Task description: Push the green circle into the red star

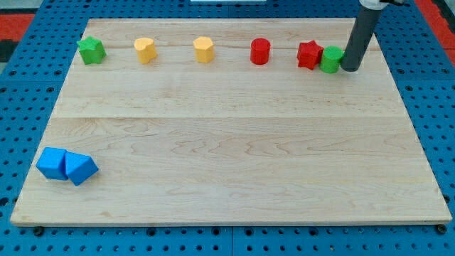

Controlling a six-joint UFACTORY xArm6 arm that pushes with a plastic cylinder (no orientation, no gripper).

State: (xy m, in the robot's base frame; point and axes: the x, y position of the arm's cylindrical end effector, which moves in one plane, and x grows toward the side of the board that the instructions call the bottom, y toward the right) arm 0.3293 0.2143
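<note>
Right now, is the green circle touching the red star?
Touching. The camera view shows the green circle pressed against the red star with no board between them; my tip sits at its right.

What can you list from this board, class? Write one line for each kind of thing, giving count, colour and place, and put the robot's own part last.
green star: 1, green, top row, far left of the view
yellow blocks: 2, yellow, top row, one right of the green star, the other further right; shapes unclear
red cylinder: 1, red, top row, right of centre
red star: 1, red, top row, touching the green circle
green circle: 1, green, between the red star and my tip
blue blocks: 2, blue, bottom left, touching
wooden board: 1, pale wood
blue pegboard: 1, blue, around the board
my tip: 1, dark rod, against the green circle's right side
</note>
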